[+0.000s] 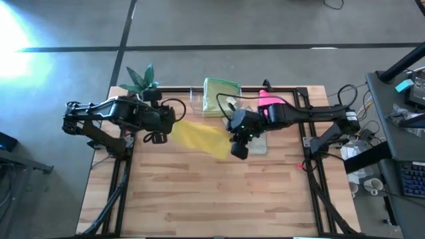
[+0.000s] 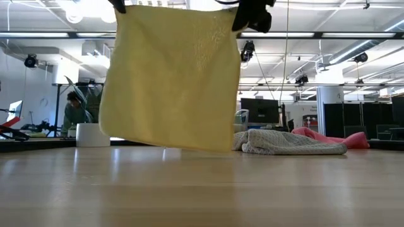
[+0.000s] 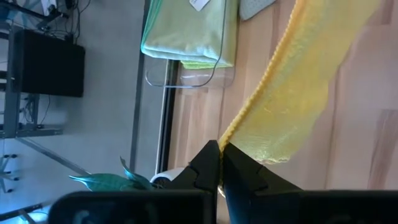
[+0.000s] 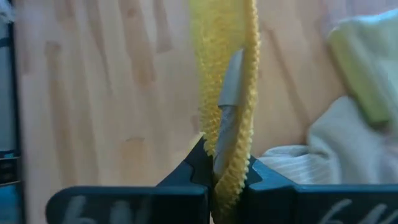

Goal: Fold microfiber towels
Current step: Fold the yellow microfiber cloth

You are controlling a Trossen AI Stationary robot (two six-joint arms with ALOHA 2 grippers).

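You are pinching the soft yellow microfiber towel (image 2: 172, 79) by its two top corners, hanging clear of the wooden table (image 1: 219, 199).

Left gripper (image 3: 219, 163) and right gripper (image 4: 225, 167) are each clamping an edge; the towel is draping limp and light, so keep gripping at the corners.

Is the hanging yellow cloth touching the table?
Apart. The low view shows the yellow cloth hanging with its bottom edge above the table, background visible underneath.

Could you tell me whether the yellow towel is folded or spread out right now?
Spread: the yellow towel hangs flat above the table, left gripper and right gripper pinching its top corners.
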